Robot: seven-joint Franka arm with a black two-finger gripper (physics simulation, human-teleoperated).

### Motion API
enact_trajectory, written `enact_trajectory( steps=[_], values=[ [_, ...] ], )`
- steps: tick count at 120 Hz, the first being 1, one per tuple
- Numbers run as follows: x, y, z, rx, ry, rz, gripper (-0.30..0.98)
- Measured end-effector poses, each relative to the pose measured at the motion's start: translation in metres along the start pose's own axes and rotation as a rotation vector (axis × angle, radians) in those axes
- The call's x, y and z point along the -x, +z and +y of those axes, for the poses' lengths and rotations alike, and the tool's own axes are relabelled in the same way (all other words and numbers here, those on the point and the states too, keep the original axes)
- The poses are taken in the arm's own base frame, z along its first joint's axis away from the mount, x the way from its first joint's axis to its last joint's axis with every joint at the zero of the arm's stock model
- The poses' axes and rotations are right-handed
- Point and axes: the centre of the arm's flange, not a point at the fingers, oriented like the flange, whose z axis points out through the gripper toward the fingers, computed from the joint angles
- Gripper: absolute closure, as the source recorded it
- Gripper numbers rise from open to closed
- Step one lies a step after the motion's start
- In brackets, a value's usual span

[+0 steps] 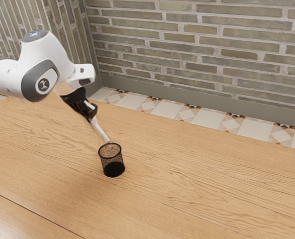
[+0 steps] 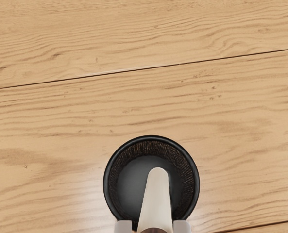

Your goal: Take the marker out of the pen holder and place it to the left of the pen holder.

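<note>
Exterior view: arm (image 1: 44,69) enters from upper left, elbowed over, with the hand (image 1: 77,97) low and angled down toward the exterior view's right. Hand is tilted, not plumb. Gripper (image 1: 92,115) is closed on the marker (image 1: 101,130), which sticks out past the fingertips along the same slant, pale end down. That end is at the top of the pen holder (image 1: 111,160), by the rim; can't tell if it touches. Holder is upright on the wood table (image 1: 197,184), black mesh.

Wrist view: hand looks down into the holder. Fingers (image 2: 124,226) sit one on each side of the marker, marker pinched between. Its pale end points away from the hand and overlaps the holder's round opening, crossing the rim nearest the fingers.
</note>
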Motion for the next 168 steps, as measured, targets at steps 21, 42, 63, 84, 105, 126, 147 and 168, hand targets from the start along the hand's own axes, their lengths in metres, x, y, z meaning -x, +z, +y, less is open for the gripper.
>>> enact_trajectory(
  steps=[21, 42, 63, 84, 105, 126, 147, 168],
  values=[
    [-0.001, 0.016, -0.052, -0.082, -0.036, 0.021, 0.78],
    [0.010, 0.073, -0.085, -0.173, 0.002, 0.159, 0.79],
    [0.023, 0.113, -0.100, -0.267, 0.087, 0.315, 0.79],
    [0.034, 0.128, -0.095, -0.313, 0.184, 0.384, 0.79],
    [0.036, 0.132, -0.099, -0.352, 0.252, 0.412, 0.79],
    [0.040, 0.143, -0.105, -0.375, 0.296, 0.397, 0.76],
    [0.040, 0.144, -0.102, -0.377, 0.324, 0.394, 0.39],
    [0.034, 0.127, -0.099, -0.376, 0.333, 0.421, 0.18]
  ],
)
